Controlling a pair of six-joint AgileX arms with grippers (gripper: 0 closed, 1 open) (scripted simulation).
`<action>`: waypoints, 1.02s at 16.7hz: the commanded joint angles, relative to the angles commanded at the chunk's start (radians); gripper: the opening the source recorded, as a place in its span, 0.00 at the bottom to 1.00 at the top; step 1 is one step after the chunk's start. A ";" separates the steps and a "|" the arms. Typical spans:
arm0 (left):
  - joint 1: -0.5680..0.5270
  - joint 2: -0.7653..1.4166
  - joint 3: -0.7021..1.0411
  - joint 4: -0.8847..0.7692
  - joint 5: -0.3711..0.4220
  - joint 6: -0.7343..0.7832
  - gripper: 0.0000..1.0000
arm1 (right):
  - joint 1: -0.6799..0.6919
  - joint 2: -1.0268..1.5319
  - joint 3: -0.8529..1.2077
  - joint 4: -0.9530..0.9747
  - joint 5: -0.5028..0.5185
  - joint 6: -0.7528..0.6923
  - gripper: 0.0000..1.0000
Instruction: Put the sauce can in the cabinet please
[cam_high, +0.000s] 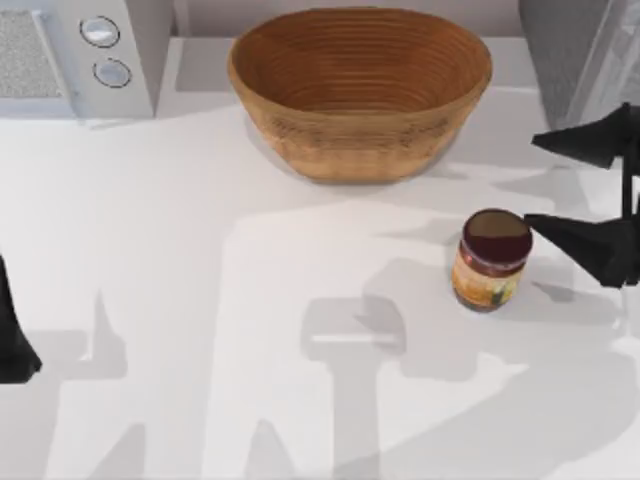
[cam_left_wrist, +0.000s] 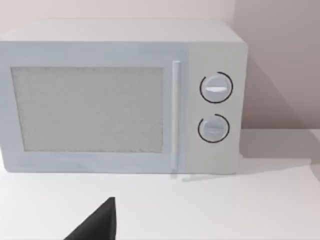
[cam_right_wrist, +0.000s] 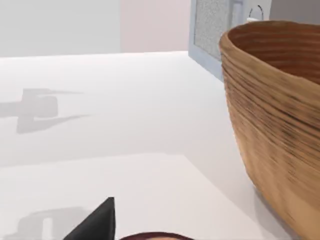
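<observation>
The sauce can (cam_high: 491, 260), a small jar with a maroon lid and an orange-yellow label, stands upright on the white table right of centre. My right gripper (cam_high: 532, 182) hangs open at the table's right edge, its black fingers pointing left. The nearer fingertip (cam_high: 545, 228) is just beside the can's lid, and the can is not between the fingers. The right wrist view shows a sliver of the lid (cam_right_wrist: 155, 236) beside one finger (cam_right_wrist: 97, 222). The cabinet (cam_high: 560, 50), dark grey and speckled with a pale door frame, stands at the back right. My left gripper (cam_high: 14, 345) is parked open at the left edge.
A large woven basket (cam_high: 360, 150) sits at the back centre, between the can and the rear wall. A white microwave (cam_high: 70, 50) with two round knobs stands at the back left and faces the left wrist camera (cam_left_wrist: 120, 95). The table's front half is bare.
</observation>
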 joint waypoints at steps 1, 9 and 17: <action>0.000 0.000 0.000 0.000 0.000 0.000 1.00 | -0.004 0.079 0.028 0.045 -0.051 -0.001 1.00; 0.000 0.000 0.000 0.000 0.000 0.000 1.00 | -0.020 0.424 0.149 0.240 -0.274 -0.007 1.00; 0.000 0.000 0.000 0.000 0.000 0.000 1.00 | 0.008 0.448 0.198 0.227 -0.222 0.005 1.00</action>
